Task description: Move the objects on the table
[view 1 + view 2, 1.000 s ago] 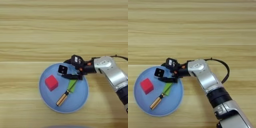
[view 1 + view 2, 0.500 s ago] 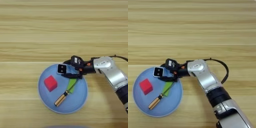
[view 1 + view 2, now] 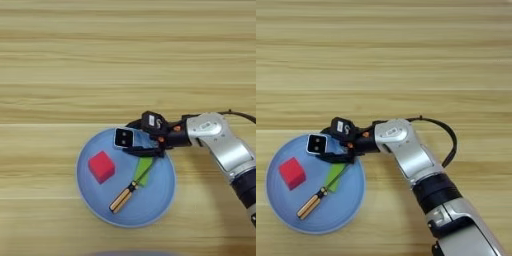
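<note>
**Pincer grips the little cube over the plate**

Where the left eye looks down, the pincer (image 3: 134, 141) is closed on the black-and-white cube (image 3: 124, 137) at the upper rim of the light-blue plate (image 3: 95, 200). A red cube (image 3: 101, 166), green bar (image 3: 145, 168) and orange-brown stick (image 3: 124, 196) lie on the plate.

Seen by the right eye, the cube (image 3: 317, 144) sits between the black fingers (image 3: 336, 158), the silver forearm (image 3: 406, 152) crossing the table (image 3: 386, 60).
</note>
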